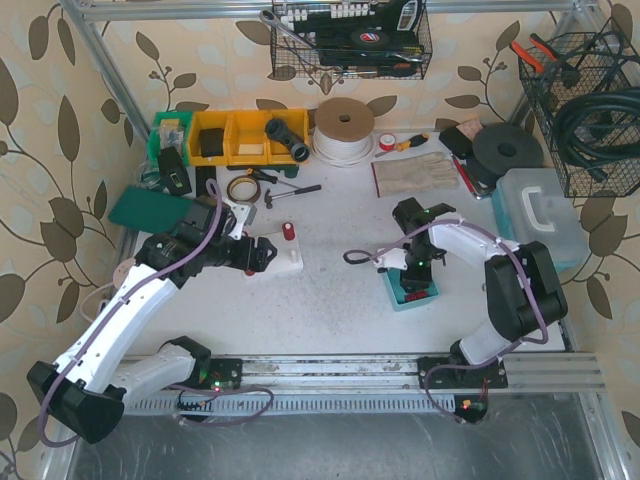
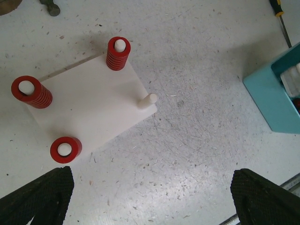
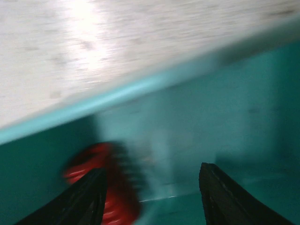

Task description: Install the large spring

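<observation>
A white plate (image 2: pixel 89 101) with four pegs lies on the table. Red springs sit on three pegs (image 2: pixel 118 54) (image 2: pixel 31 91) (image 2: pixel 65 149), and the fourth peg (image 2: pixel 147 100) is bare. My left gripper (image 2: pixel 152 197) hovers open above the table just off the plate's near corner, holding nothing. My right gripper (image 3: pixel 154 197) reaches down into the teal bin (image 3: pixel 220 108). Its jaws stand apart. A blurred large red spring (image 3: pixel 105 180) lies in the bin against the left finger (image 3: pixel 77 199). From above, the right gripper (image 1: pixel 415 272) is over the bin (image 1: pixel 398 298).
Behind the plate lie a hammer (image 1: pixel 292 192), a tape roll (image 1: pixel 240 187) and a green pad (image 1: pixel 148 208). Yellow bins (image 1: pixel 235 135), a cable reel (image 1: pixel 344 128) and a cloth (image 1: pixel 415 173) line the back. A plastic case (image 1: pixel 540 215) stands at right.
</observation>
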Action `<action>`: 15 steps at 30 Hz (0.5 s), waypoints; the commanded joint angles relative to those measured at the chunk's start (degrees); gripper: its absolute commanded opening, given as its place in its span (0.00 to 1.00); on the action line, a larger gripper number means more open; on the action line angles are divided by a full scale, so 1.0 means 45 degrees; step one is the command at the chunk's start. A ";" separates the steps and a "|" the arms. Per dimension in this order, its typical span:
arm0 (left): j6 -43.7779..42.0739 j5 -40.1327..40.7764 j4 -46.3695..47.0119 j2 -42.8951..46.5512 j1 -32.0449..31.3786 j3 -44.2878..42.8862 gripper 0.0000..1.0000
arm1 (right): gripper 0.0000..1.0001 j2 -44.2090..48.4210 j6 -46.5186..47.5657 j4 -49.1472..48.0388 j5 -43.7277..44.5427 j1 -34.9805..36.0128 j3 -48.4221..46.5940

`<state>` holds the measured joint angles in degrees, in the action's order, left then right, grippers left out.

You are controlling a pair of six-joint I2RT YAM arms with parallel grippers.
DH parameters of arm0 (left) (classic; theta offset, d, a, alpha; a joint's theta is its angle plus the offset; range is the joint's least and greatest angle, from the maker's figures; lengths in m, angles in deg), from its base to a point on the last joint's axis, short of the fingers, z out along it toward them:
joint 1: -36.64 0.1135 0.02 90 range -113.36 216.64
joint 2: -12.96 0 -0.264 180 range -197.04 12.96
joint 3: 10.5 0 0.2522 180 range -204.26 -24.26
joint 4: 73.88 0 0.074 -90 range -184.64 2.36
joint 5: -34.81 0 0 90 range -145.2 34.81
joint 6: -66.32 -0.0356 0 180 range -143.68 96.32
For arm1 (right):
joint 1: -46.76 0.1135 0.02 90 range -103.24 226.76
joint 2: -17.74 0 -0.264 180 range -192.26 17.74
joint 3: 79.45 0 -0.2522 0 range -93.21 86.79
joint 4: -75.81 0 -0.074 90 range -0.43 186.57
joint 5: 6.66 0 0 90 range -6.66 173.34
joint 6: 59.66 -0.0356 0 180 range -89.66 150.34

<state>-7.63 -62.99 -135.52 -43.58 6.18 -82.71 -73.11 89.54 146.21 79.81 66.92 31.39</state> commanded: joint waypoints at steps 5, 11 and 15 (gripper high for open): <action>-0.0007 0.0023 0.0471 -0.0205 -0.0087 -0.0123 0.94 | 0.54 0.0078 0.0009 -0.2536 0.1425 -0.0061 -0.0682; 0.0011 -0.0034 0.0447 -0.0157 -0.0087 -0.0115 0.93 | 0.55 0.0893 0.0195 -0.0836 0.0317 -0.0140 -0.1117; 0.0031 -0.0079 0.0583 -0.0118 -0.0088 -0.0080 0.94 | 0.56 0.1058 -0.0477 0.0196 -0.0098 -0.0138 -0.1524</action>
<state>-7.54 -62.96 -134.58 -44.58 6.18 -82.71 -69.70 89.74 140.79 83.18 66.46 27.20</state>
